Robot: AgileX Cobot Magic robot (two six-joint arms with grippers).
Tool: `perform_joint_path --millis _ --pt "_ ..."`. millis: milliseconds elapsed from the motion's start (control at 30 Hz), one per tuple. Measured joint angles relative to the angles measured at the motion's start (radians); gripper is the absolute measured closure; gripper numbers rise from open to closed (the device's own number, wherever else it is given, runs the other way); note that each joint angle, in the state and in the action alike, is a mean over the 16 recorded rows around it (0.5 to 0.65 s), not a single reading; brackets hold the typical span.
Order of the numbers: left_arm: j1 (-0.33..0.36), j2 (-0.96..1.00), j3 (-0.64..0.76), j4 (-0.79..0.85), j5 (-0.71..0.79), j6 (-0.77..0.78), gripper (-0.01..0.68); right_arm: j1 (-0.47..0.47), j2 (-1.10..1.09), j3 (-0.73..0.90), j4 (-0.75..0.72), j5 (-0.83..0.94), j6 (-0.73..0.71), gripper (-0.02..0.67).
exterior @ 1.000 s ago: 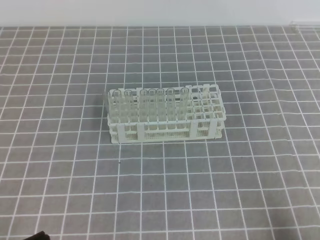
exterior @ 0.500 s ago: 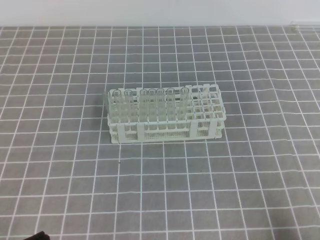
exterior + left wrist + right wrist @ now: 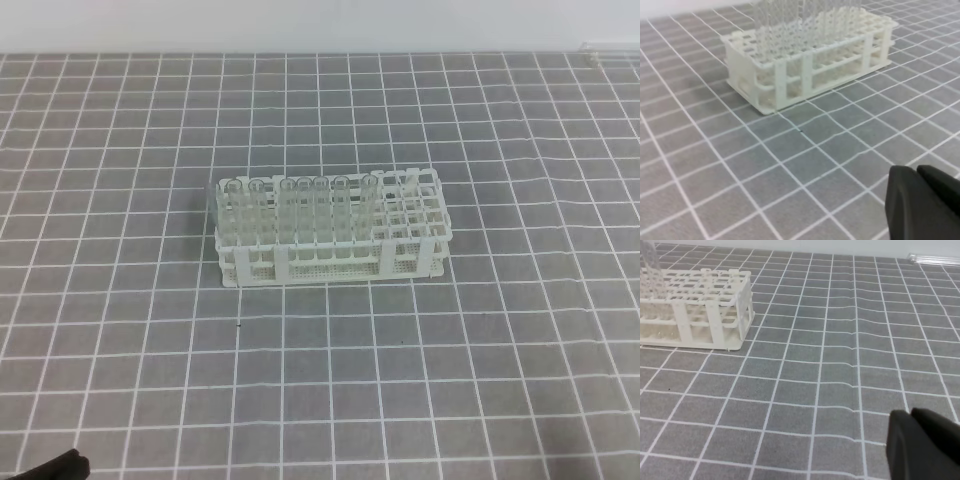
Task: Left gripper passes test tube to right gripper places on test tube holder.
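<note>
The white test tube holder (image 3: 330, 262) stands mid-table. Several clear test tubes (image 3: 290, 210) stand upright in its left part, and its right holes are bare; I cannot tell which tube is the task's own. In the left wrist view the left gripper (image 3: 916, 175) is shut on nothing, low over the mat, well short of the holder (image 3: 790, 75) and its tubes (image 3: 790, 20). The right gripper (image 3: 912, 417) is also shut and holds nothing, far to the right of the holder (image 3: 715, 315). In the high view only a black bit of the left arm (image 3: 55, 467) shows at the bottom left edge.
A grey mat with a white grid (image 3: 400, 380) covers the table. A clear tube-like thing (image 3: 935, 259) lies at the mat's far right edge, by the white wall (image 3: 320, 25).
The black bit of the left arm at the bottom left edge of the high view has crept slightly further into view. The holder and its tubes have not moved.
</note>
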Motion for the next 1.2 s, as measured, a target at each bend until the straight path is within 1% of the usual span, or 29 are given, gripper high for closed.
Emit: perform_joint_path --millis 167,333,433,700,867,967,1200 --pt "0.016 0.002 -0.002 0.041 -0.002 0.007 0.674 0.0 0.0 0.0 0.0 0.0 0.0 0.662" --pt "0.093 0.002 -0.001 0.035 -0.005 0.006 0.674 0.0 0.0 0.0 0.0 0.0 0.0 0.662" --pt "0.17 -0.003 0.001 0.015 -0.01 0.006 0.674 0.0 0.0 0.0 0.0 0.0 0.0 0.662" --pt "0.403 -0.009 0.002 -0.037 -0.022 0.014 0.674 0.0 0.0 0.0 0.0 0.0 0.0 0.662" --pt "0.499 -0.012 0.002 -0.071 -0.024 0.053 0.674 0.0 0.0 0.0 0.0 0.0 0.0 0.662" --pt "0.53 -0.006 0.0 -0.09 -0.017 0.079 0.674 0.0 0.0 0.0 0.0 0.0 0.0 0.662" --pt "0.57 -0.004 0.0 -0.13 -0.008 0.138 0.674 0.0 0.0 0.0 0.0 0.0 0.0 0.662"
